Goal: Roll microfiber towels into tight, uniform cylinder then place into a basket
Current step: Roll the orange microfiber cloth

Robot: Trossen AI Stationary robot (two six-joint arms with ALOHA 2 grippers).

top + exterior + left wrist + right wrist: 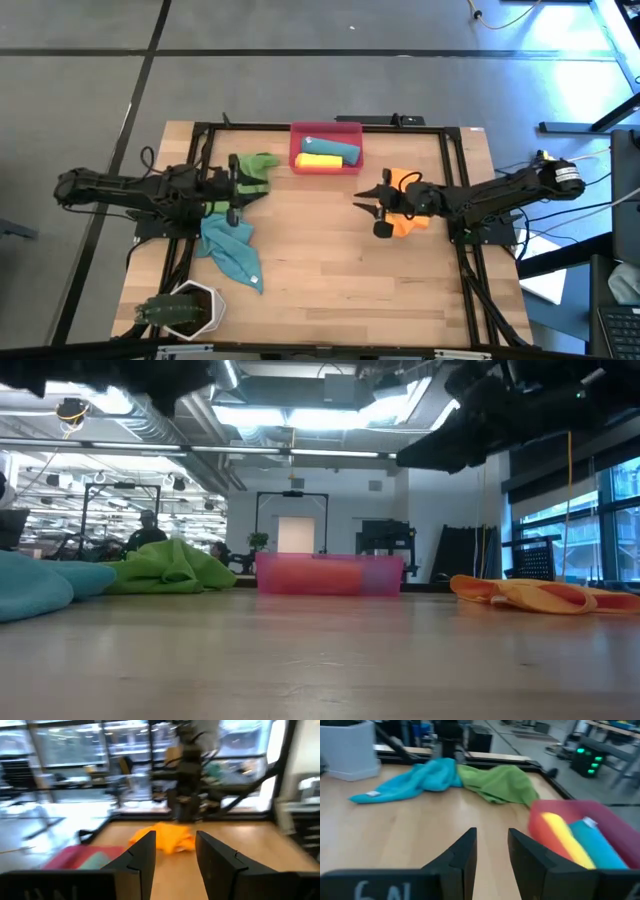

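Observation:
The red-pink basket (325, 130) stands at the table's far middle. A yellow rolled towel (318, 161) and a teal rolled towel (332, 149) lie in it. A green towel (255, 172) and a teal towel (232, 250) lie crumpled at the left, and an orange towel (405, 212) lies crumpled at the right. My left gripper (175, 840) hangs open above the green and teal towels, pointing level toward the right. My right gripper (492, 837) hangs open above the near-left edge of the orange towel, pointing toward the left. Nothing is between either pair of fingers.
A white hexagonal pot with a green plant (185, 310) stands at the near left corner. A black frame (455, 180) runs along the table's left, right and far edges. Bare wood (330, 260) lies between the two grippers and toward the near edge.

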